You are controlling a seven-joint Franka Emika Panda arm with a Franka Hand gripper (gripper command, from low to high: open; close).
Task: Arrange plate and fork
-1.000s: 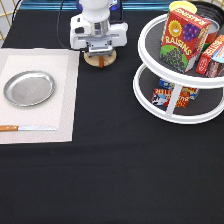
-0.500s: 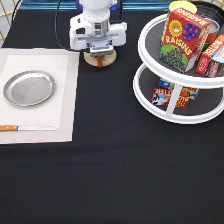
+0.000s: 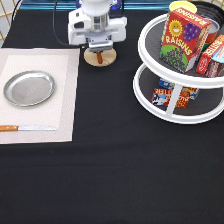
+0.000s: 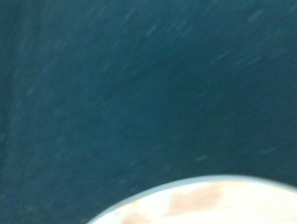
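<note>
The shiny silver plate (image 3: 29,88) lies on the pale placemat (image 3: 62,70) at the exterior view's left. Near the exterior view's top, my gripper (image 3: 98,46) hangs just over a small round wooden disc (image 3: 91,57). A short brown handle, the fork (image 3: 100,57), shows on the disc right under the gripper, and its tines are hidden by the hand. The gripper holds the fork. The wrist view shows dark cloth and a pale rounded edge (image 4: 205,200).
A wooden-handled knife (image 3: 25,128) lies along the placemat's lower edge. A white two-tier turntable rack (image 3: 172,107) stands at the exterior view's right, carrying a raisins box (image 3: 181,41) and other packets. Black cloth covers the table.
The gripper has shifted slightly toward the exterior view's top over the wooden disc. Plate and knife have not moved.
</note>
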